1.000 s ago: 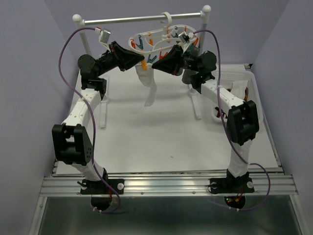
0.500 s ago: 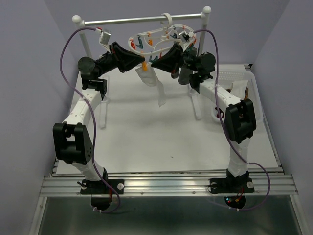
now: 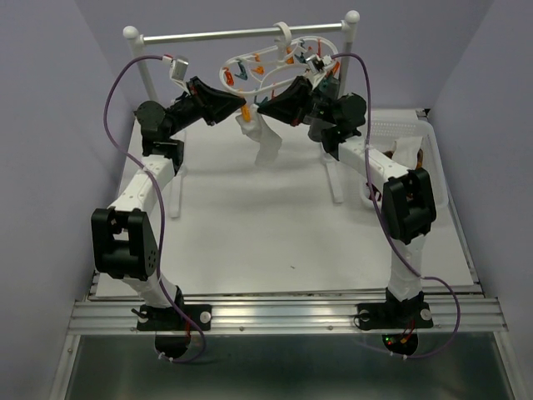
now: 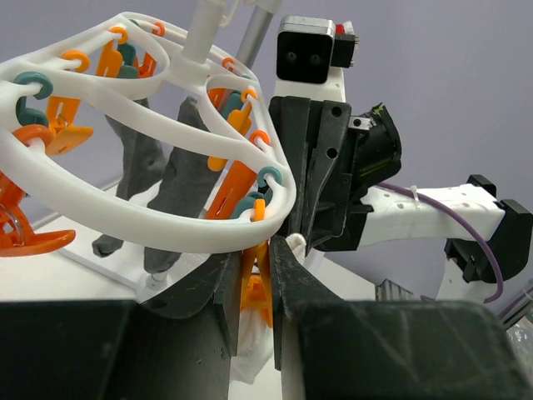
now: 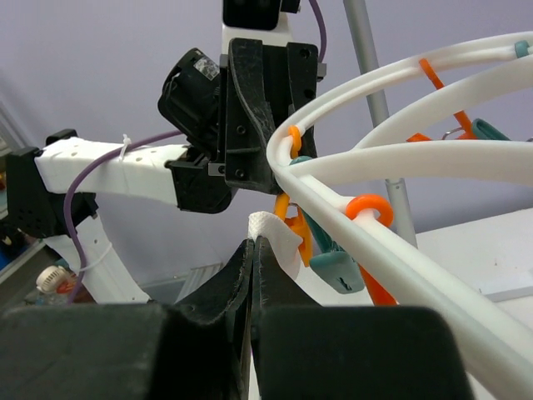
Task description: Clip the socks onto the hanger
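Lavender walls (image 3: 50,125) enclosed a white tabletop (image 3: 275,225), with both arm bases bolted at its near edge.

Far edge: metal rail on white ball-topped posts (image 3: 241,33), spanning left to right.

Hung from the rail, right of centre: white plastic oval double-ring hanger (image 4: 166,233), tilted, with orange and teal clips dangling from its rings.

On the hanger's far side: dark grey fabric socks (image 4: 179,183), hanging straight down.

Far right of the table: white perforated basket (image 3: 398,132), partly hidden behind the right arm.

Left gripper (image 4: 255,250): raised under the near rim of the hanger, fingers drawn close and pinching an orange plastic clip (image 4: 250,296) between them.

Right gripper (image 5: 254,243): raised opposite the left one, tip to tip just beside it, fingers pressed together on the cuff of a white fabric sock (image 3: 265,143).

White fabric sock: cuff held at the hanger's near rim, just beside the orange plastic clip; the rest hung limp, curled slightly to the right, above the tabletop and apart from it. Whether the clip had gripped the cuff could not be told.

Teal plastic clip (image 5: 333,271): dangled just right of the sock cuff in the right wrist view.
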Controlling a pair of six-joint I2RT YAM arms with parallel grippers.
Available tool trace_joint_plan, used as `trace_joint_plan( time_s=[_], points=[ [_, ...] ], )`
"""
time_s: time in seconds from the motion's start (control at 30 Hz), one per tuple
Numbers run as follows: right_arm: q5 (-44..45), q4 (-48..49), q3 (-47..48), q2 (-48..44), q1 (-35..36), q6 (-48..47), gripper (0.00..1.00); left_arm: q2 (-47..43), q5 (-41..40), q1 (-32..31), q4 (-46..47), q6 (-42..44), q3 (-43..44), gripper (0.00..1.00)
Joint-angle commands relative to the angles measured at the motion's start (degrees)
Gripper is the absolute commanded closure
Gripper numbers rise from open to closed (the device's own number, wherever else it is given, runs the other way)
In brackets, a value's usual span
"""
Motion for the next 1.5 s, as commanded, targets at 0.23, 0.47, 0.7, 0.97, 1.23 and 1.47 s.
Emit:
trace_joint_plan(
  time_s=[0.23, 0.47, 0.7, 0.97, 1.23, 1.47],
  points=[
    [3.2, 6.8, -0.7, -1.7, 0.4, 1.9, 0.99, -3.9, -1.0, -0.3, 3.8, -0.7, -1.3, 0.97],
    [3.4, 3.9, -1.4, -1.7, 1.0, -1.0, 0.99, -2.6, 0.1, -0.3, 10.2, -6.5, -1.4, 0.94],
    [3.6, 3.7, -0.6, -1.5, 1.0, -1.4, 0.99, -1.1, 1.7, -0.3, 14.9, -10.2, -0.6, 0.96],
    [4.3, 4.6, 0.2, -1.3, 1.0, 0.0, 0.99, -3.7, -2.2, -1.3, 3.9, -0.8, -1.7, 0.96],
    [3.9, 5.2, 0.2, -1.0, 2.0, 0.7, 0.99, -7.8, -6.9, -1.9, -0.6, 3.8, -3.8, 1.00],
    [4.3, 5.2, 0.6, -0.7, 2.0, 0.7, 0.99, -8.7, -6.1, -1.9, -0.5, 4.2, -4.3, 1.00]
  ],
)
